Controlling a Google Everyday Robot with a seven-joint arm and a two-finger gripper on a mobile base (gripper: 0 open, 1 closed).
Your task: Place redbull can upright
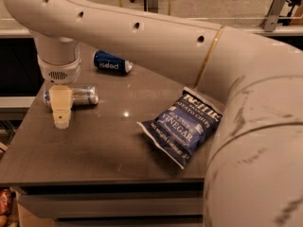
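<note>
The redbull can [83, 96] is slim and silver-and-blue. It lies on its side near the left edge of the dark table [104, 141]. My gripper [61, 109] hangs from the big white arm, directly in front of the can's left part, and hides that part. Its tip reaches just below the can in the picture. I cannot tell whether it touches the can.
A shorter dark blue can [112, 62] with white lettering lies on its side at the back of the table. A blue chips bag [182, 126] lies flat to the right. My white arm [156, 37] spans the top and right of the view.
</note>
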